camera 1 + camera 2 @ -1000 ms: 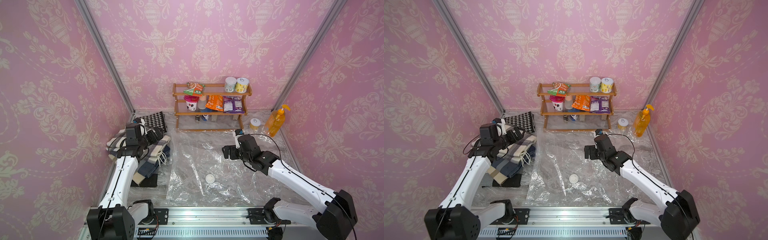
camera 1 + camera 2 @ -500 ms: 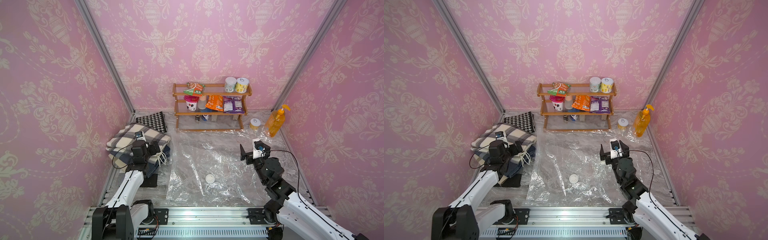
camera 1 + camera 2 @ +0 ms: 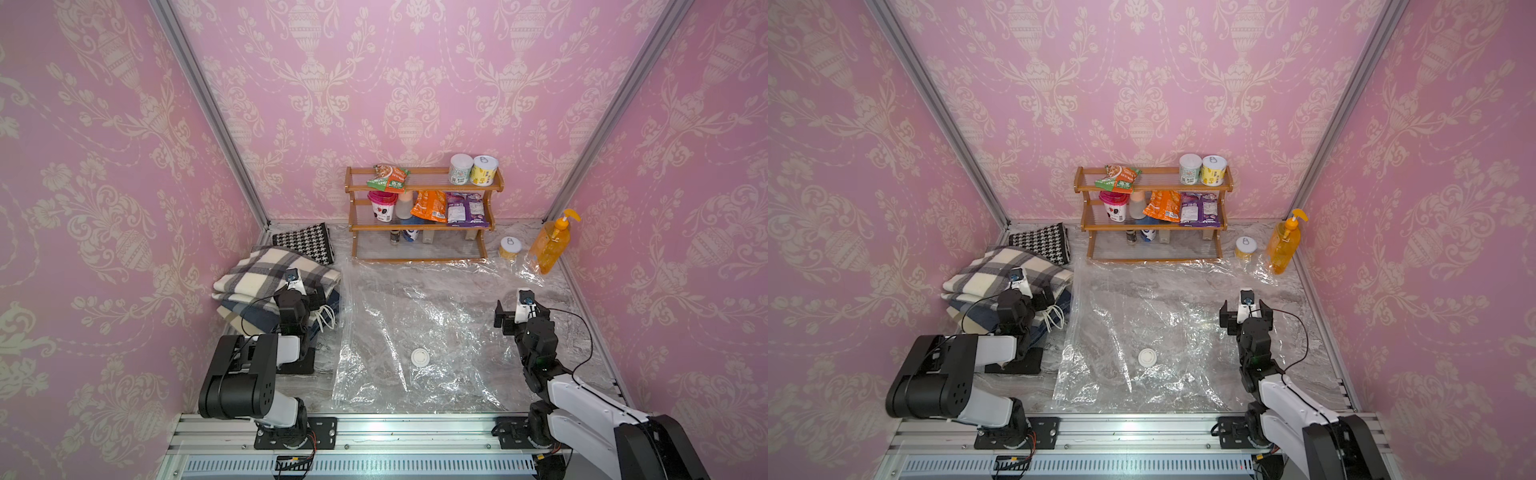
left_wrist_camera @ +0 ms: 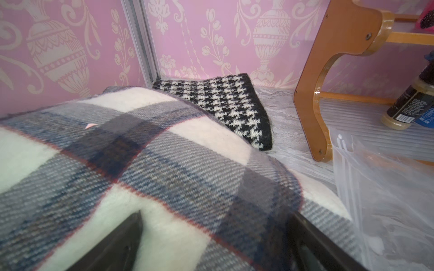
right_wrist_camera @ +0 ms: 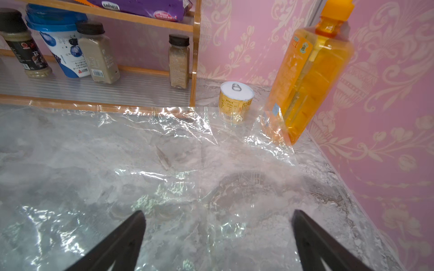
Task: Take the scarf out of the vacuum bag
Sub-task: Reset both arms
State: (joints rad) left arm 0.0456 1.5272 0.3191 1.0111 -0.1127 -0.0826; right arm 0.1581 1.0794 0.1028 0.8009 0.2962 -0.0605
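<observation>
The vacuum bag [image 3: 419, 316] is the biggest thing in front of me. It lies flat and crinkled on the marbled tabletop [image 3: 592, 365], and only that marble shows through the plastic. Its far edge runs along the foot of the wooden rack [image 3: 424, 226], and one corner reaches the base of the orange pump bottle [image 3: 551, 246].

The rack holds a green snack packet [image 3: 388, 178] and two lidded tubs [image 3: 471, 169] on its top shelf. The middle shelf has a pink-lidded cup [image 3: 381, 207], an orange snack bag [image 3: 428, 205] and a purple snack bag [image 3: 464, 209]. The bottom shelf has black-capped spice jars [image 5: 98, 54] and a blue-and-white cup [image 5: 62, 50].

The plaid scarf [image 3: 266, 278] lies folded outside the bag, just beside its left edge. A houndstooth cloth [image 3: 305, 243] sits behind it, towards the corner.

My left gripper [image 4: 216, 214] is over the scarf with its jaws spread wide and nothing clamped. I cannot tell whether the tips touch the wool. My right gripper [image 5: 218, 211] is above the right part of the bag, with its jaws also wide apart and nothing between them.

A small yellow can [image 5: 236, 103] with a ring-pull lid stands between the rack and the pump bottle. The round white valve cap [image 3: 420, 357] sits on the near half of the bag.
</observation>
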